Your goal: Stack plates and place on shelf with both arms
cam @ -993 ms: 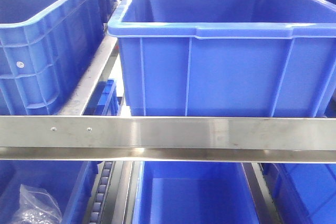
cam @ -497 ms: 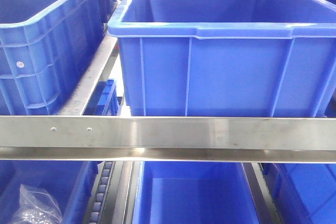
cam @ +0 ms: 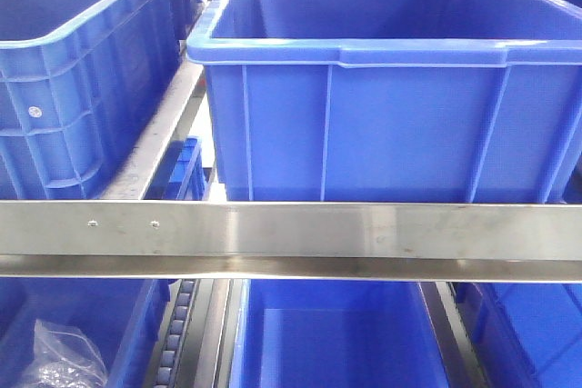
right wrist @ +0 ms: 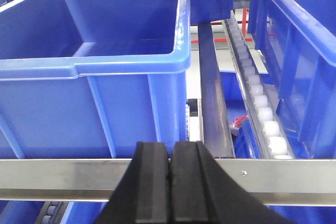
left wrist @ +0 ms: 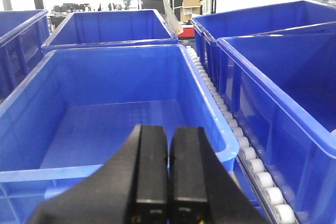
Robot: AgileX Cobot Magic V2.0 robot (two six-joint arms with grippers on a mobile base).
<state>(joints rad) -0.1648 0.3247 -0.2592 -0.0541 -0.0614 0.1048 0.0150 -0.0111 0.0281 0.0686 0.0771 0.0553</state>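
Left gripper (left wrist: 168, 182) pressed together, empty, above the near rim of a blue crate (left wrist: 121, 114). Roller track (left wrist: 239, 145) just right of that crate. Right gripper (right wrist: 170, 187) likewise pressed together, empty, at the shelf (right wrist: 294, 182) front rail, crate behind it. Plates nowhere in view; plastic bag (cam: 59, 361) below the rail, far left.

The front view faces the shelf (cam: 291, 229) rail closely; both wrist views look forward over blue crates (left wrist: 110, 108).

right gripper (right wrist: 170, 182) closed, apparently empty, before shelf (right wrist: 294, 181) rail.
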